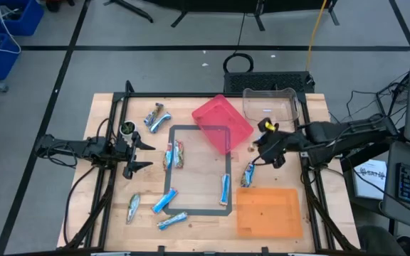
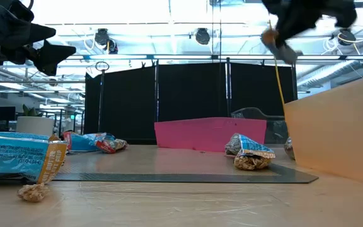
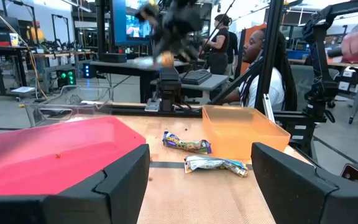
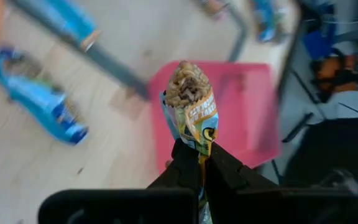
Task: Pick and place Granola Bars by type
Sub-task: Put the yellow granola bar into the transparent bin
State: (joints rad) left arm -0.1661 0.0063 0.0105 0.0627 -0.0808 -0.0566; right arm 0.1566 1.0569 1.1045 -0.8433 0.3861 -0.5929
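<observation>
**Right arm carries an opened bar toward the bins**

The right end effector [image 4: 196, 163] is clamped on a yellow-green granola bar [image 4: 192, 111] — its wrapper torn open, oat filling showing at the far end. In the high view that end effector [image 1: 267, 142] hangs above the bench [image 1: 105, 114], just beside the pink tray [image 1: 221, 122] and near the clear bin [image 1: 270, 104], so the step in hand looks to me like the carry, with the pick done and the drop not yet made.

The left end effector [image 1: 138, 153] waits at the left side of the bench, fingers apart and holding nothing.

The other bars, mostly blue and silver [image 1: 164, 201], lie scattered around the grey rectangle outline [image 1: 198, 170]; one blue bar [image 1: 248, 173] sits between it and the orange tray [image 1: 268, 212].

The next move, as I judge it, calls for picking the right container for this type, bringing the bar over it and opening the fingers — low enough that loose crumbs fall inside. People sit at desks beyond the bench.
</observation>
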